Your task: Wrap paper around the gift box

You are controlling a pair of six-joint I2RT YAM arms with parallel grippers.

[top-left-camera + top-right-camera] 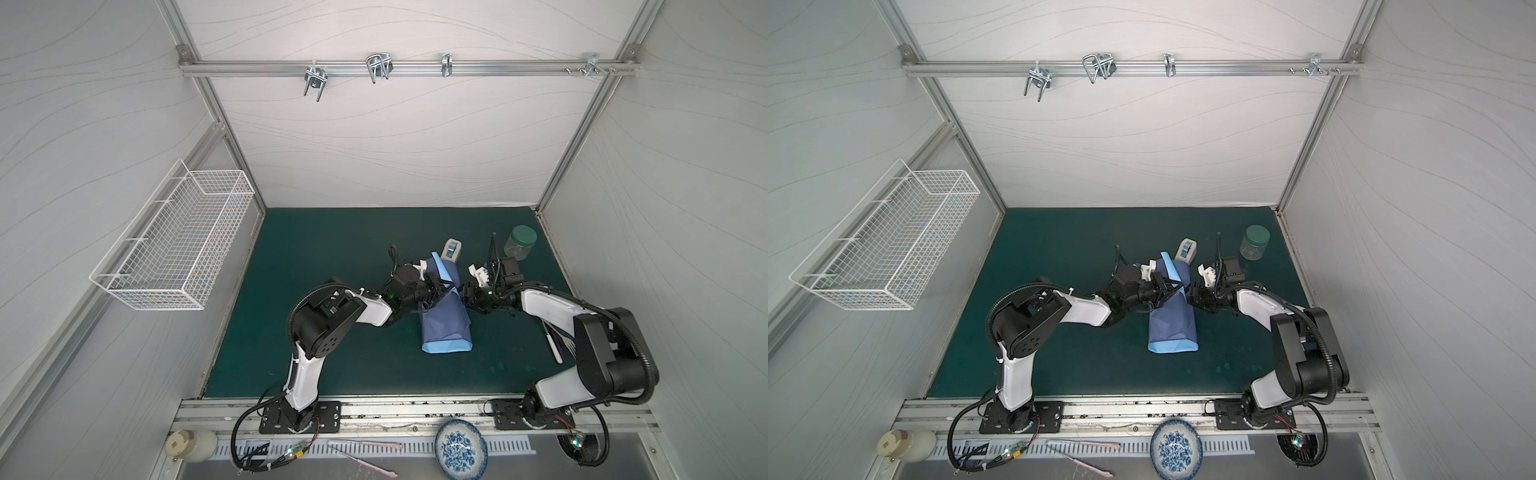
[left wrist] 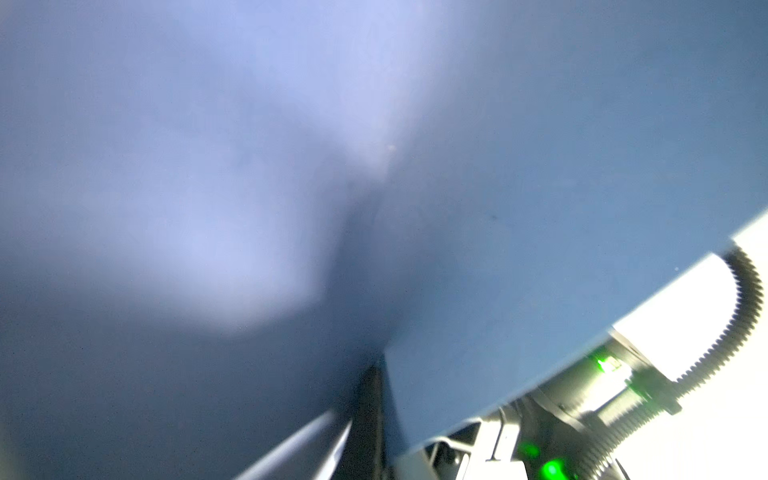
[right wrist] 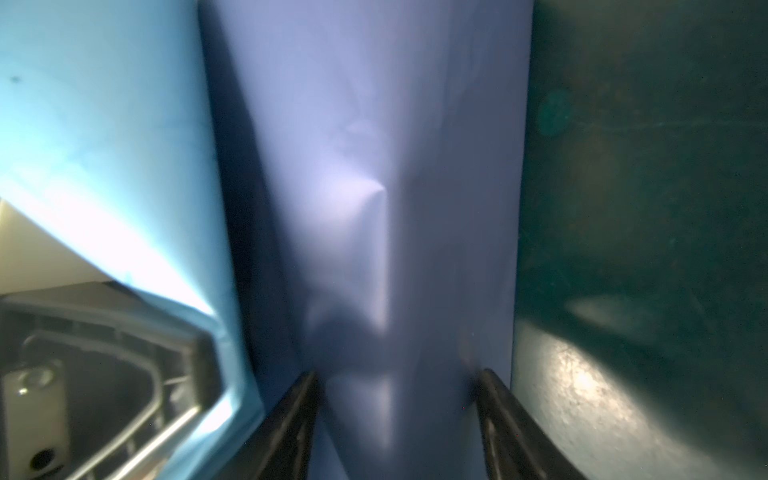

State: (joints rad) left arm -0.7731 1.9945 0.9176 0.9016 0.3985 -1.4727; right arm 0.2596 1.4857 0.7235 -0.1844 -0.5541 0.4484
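**Both claws on the parcel at mid-mat**

The large thin sheet of paper (image 1: 442, 322), dull indigo outside with its sky-blue face showing at the folds, lies bundled into a long parcel in the middle of the dark green mat (image 1: 311, 332). The dark navy gift box is out of sight beneath it. The parcel's near end is folded over and shows a sky-blue band. At the far end a sky-blue strip stands up, just beside the small white tape dispenser (image 1: 452, 249).

The left gripper (image 1: 444, 289) reaches in from the left, over the parcel's top, with its jaws closed tight. Its wrist view is filled with blurred blue paper, so I cannot tell whether a fold sits between them.

The right gripper (image 1: 464, 293) comes in from the opposite side, at the parcel's right flank. In its wrist view the two black fingers (image 3: 291, 424) stand spread apart, tips up against the indigo side of the paper.

A clear plastic jar with a green lid (image 1: 520, 242) stands well apart, at the mat's far right.
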